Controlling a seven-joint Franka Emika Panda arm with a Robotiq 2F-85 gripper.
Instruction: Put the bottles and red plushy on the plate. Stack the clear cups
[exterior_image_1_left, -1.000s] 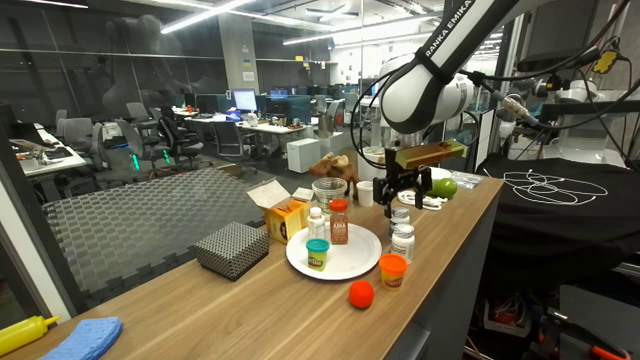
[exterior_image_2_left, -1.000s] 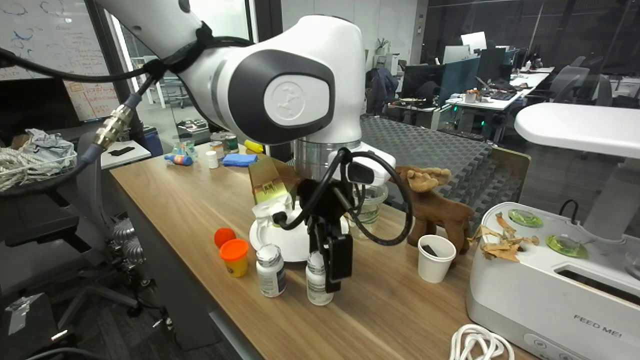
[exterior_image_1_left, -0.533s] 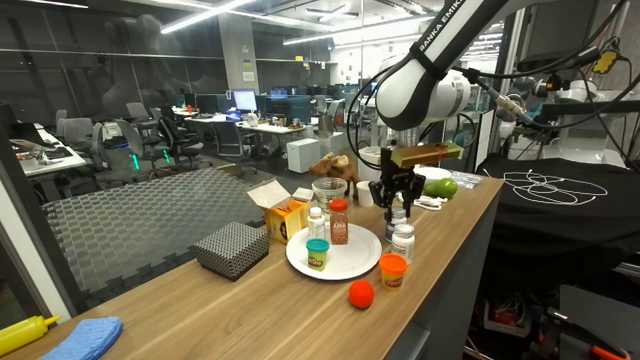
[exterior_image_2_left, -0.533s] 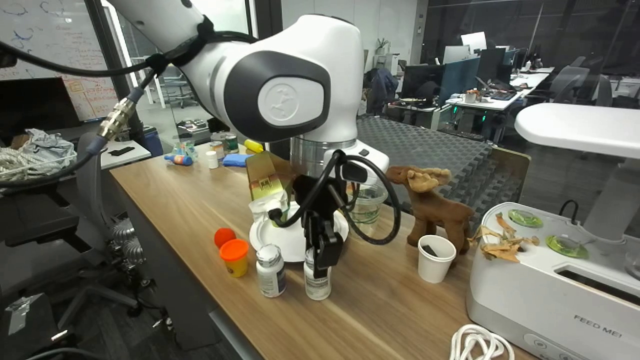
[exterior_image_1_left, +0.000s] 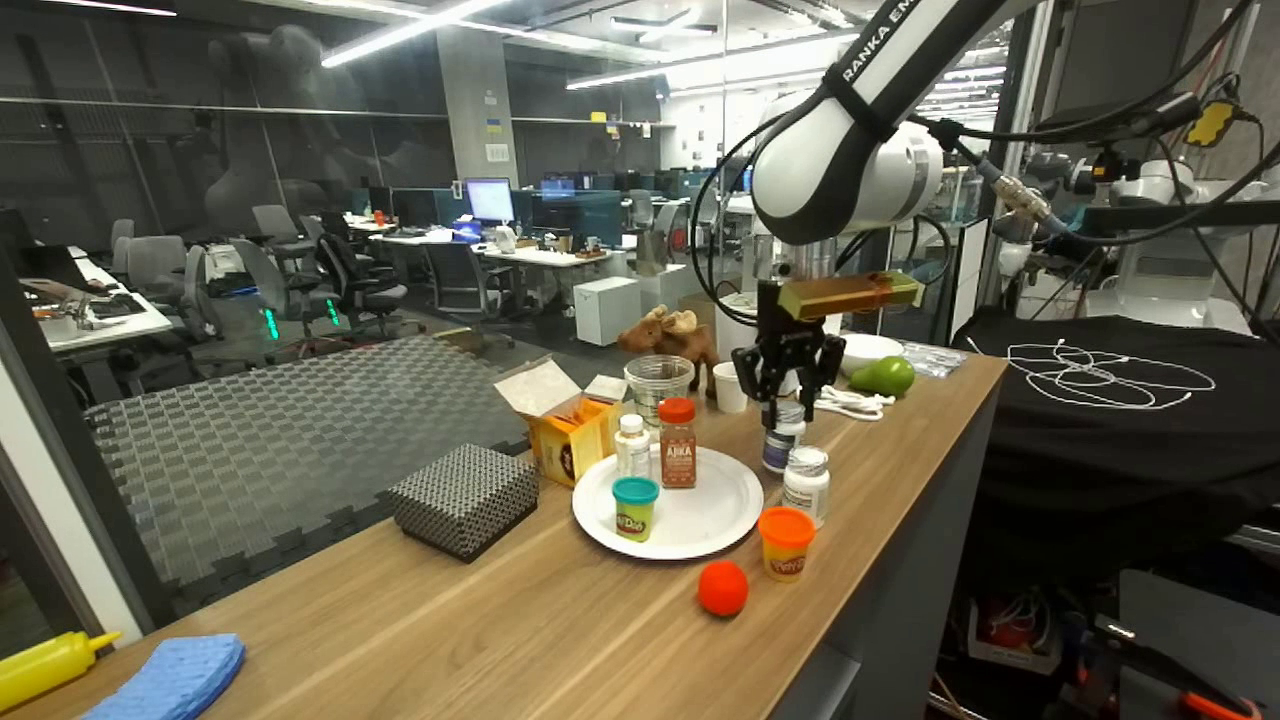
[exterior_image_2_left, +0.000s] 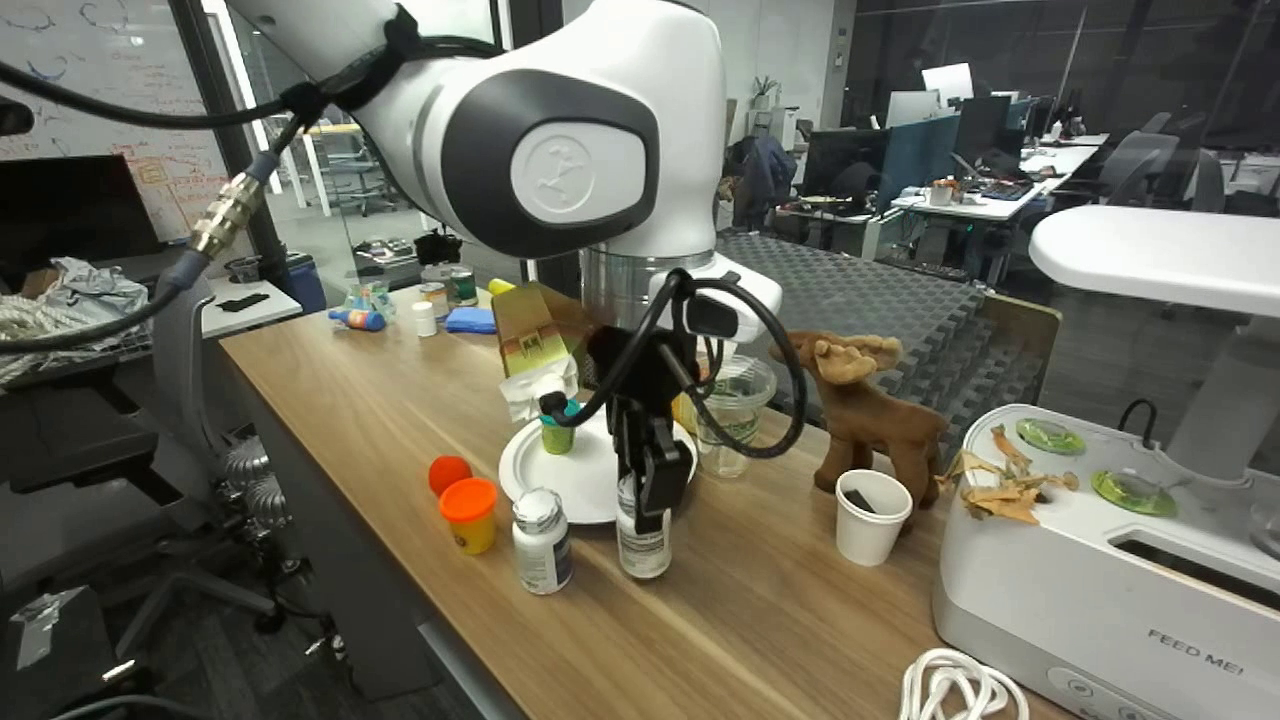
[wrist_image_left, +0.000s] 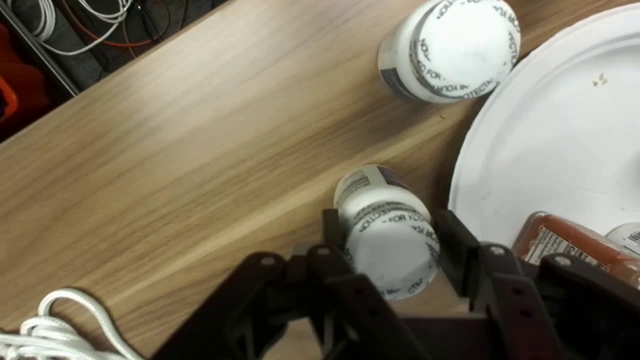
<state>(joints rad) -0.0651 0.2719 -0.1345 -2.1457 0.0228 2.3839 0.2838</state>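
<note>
We're partway through the bottles, by our read. On the plate (exterior_image_1_left: 715, 512): Ajika spice bottle (exterior_image_1_left: 678, 455), small white bottle (exterior_image_1_left: 633, 455), plus a teal-lidded Play-Doh tub (exterior_image_1_left: 634, 512) the task doesn't ask for. Next one's in hand: our gripper (wrist_image_left: 390, 227) looks clamped on a pill bottle (wrist_image_left: 392, 252), one finger each side of its printed top, no clear gap showing in the wrist view. That bottle is just outside the plate rim, about upright; we can't tell if its base is off the wooden counter (exterior_image_1_left: 480, 620). Still to go after it: a second pill bottle (exterior_image_1_left: 806, 492), standing on the counter near the plate, and the red ball (exterior_image_1_left: 722, 588), our best guess for the "red plushy", on the counter beside the orange-lidded Play-Doh tub (exterior_image_1_left: 786, 550). Only true plush we see is a brown moose (exterior_image_2_left: 880, 420), so that wording is loose. Cups: we see a clear plastic cup (exterior_image_1_left: 652, 380) near the plate and can't tell whether it's one or several nested, so we're not calling stacking done or pending. Next move, we'd say: carry this bottle over the rim and set it on bare plate, clear of what's standing there.
</note>
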